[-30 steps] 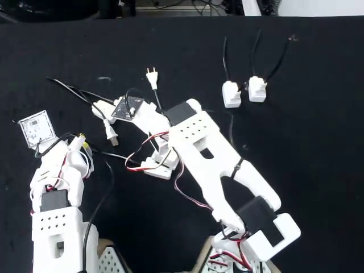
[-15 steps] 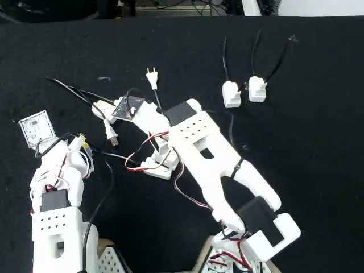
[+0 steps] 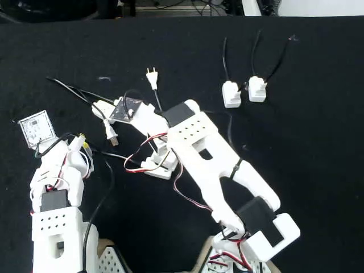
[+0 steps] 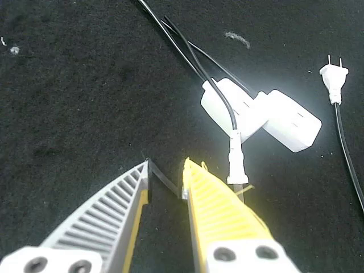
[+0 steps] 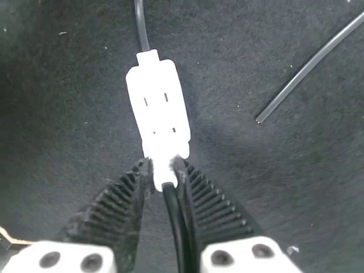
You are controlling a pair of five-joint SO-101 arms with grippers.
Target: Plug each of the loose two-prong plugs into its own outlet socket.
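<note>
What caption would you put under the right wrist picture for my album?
The right claw grips a white plug touching the end of a white socket strip.

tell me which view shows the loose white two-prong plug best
The left wrist view: the loose white two-prong plug lies unobstructed, both prongs distinct. The high view shows the plug smaller, prongs barely separable. The right wrist view faces a white plastic socket block.

The left arm (image 3: 56,193) sits folded at lower left, its hand (image 4: 166,165) slightly parted. The right arm (image 3: 207,153) stretches from lower right toward centre, its hand (image 5: 164,166) seemingly clamped on a plug (image 5: 161,172).
</note>
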